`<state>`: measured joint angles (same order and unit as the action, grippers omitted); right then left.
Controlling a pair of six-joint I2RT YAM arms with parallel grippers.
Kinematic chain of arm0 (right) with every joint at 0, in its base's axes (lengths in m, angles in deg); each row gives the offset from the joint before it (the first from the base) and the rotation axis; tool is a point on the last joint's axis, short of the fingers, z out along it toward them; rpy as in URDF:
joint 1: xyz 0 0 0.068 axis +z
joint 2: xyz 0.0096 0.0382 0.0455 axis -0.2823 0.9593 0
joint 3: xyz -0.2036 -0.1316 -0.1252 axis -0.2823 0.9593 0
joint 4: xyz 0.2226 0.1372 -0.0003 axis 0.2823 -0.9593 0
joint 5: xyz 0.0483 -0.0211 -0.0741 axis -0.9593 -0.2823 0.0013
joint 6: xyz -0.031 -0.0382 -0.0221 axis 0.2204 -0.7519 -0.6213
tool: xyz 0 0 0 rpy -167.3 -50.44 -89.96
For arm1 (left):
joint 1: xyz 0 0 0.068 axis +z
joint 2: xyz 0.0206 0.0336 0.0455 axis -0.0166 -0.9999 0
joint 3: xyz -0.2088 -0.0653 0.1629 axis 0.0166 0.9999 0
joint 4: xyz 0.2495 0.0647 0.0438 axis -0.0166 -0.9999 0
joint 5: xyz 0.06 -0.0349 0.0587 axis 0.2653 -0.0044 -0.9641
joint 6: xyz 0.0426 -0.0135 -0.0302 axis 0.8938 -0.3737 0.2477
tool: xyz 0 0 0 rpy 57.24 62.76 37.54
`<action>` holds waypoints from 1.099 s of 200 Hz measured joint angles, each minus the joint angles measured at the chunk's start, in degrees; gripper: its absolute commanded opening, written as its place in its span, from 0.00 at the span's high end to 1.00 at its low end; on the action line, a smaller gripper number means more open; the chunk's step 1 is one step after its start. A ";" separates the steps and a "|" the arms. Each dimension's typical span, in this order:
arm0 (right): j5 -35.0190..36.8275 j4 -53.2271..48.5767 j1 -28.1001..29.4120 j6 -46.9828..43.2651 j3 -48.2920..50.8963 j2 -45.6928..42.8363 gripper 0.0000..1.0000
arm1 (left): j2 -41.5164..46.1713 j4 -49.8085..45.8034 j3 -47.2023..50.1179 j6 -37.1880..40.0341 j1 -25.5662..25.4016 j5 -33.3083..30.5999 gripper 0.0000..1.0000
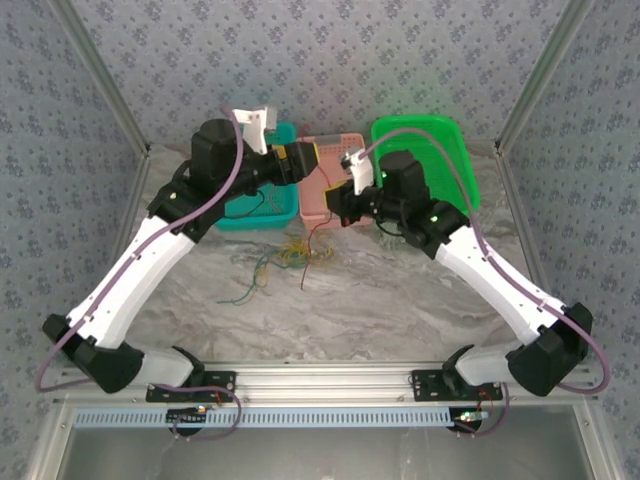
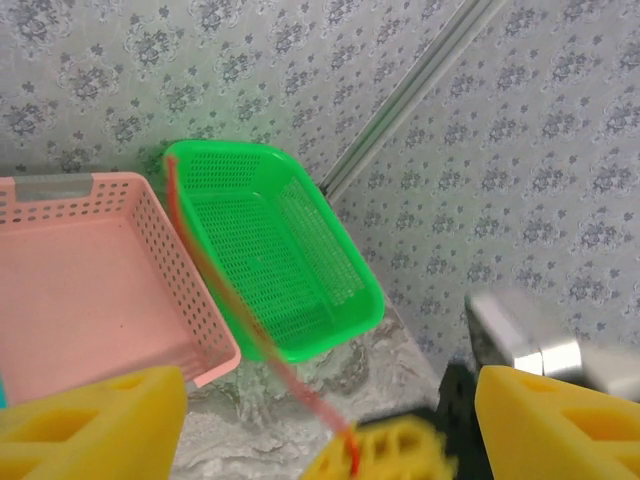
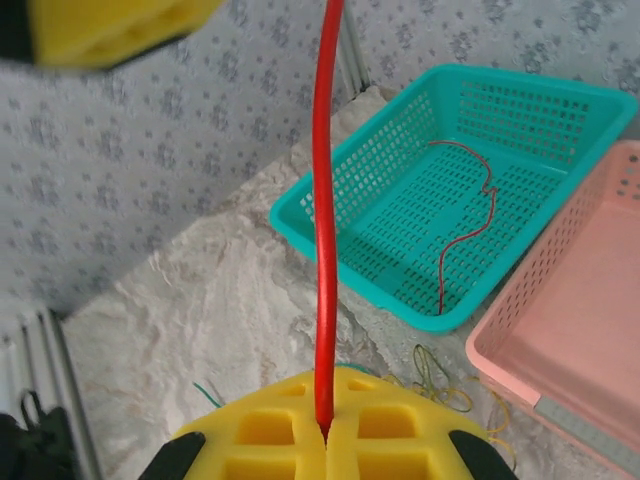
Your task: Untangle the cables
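My right gripper (image 3: 325, 437) is shut on a red cable (image 3: 324, 250), which rises straight up from between its yellow pads. In the left wrist view the same red cable (image 2: 236, 303) runs blurred across the frame, and my left gripper (image 2: 330, 430) stands open, its pads wide apart on either side of the right gripper's pads. Both grippers hover close together over the front of the pink basket (image 1: 331, 185). A loose tangle of yellow and green cables (image 1: 293, 250) lies on the table below them. Another red cable (image 3: 466, 232) lies in the teal basket (image 3: 330, 235).
Three baskets line the back of the marble table: teal (image 1: 283, 214), pink, and green (image 1: 425, 145). Green wire ends (image 1: 255, 275) trail toward the front left of the tangle. Patterned walls and metal frame posts enclose the table.
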<state>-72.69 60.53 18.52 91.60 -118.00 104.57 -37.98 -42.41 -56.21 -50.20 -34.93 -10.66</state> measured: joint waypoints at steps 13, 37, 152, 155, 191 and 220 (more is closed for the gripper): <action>-1.95 0.00 -2.08 2.97 -1.09 0.00 1.00 | 3.19 0.57 2.91 0.00 0.00 -0.94 0.23; -5.11 -0.02 -5.14 8.52 -2.45 0.07 1.00 | 9.62 3.08 9.62 0.02 0.00 -2.49 0.30; -10.86 -2.69 -8.57 23.04 -6.36 3.67 1.00 | 1.25 10.03 18.67 11.41 -8.13 0.26 0.45; -10.86 -2.71 -8.50 23.21 -6.36 3.67 1.00 | 0.87 10.05 18.45 11.74 -8.35 0.24 0.45; -10.88 -2.82 -7.85 24.55 -6.36 3.67 1.00 | -1.70 10.47 17.51 14.78 -10.69 -0.79 0.52; -10.91 -2.80 -7.37 25.33 -6.36 3.67 1.00 | -2.54 10.71 16.59 16.39 -11.28 -2.43 0.75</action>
<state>-83.60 57.73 11.15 116.93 -124.36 108.24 -40.52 -31.70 -39.62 -33.80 -46.20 -13.08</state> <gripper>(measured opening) 0.065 0.348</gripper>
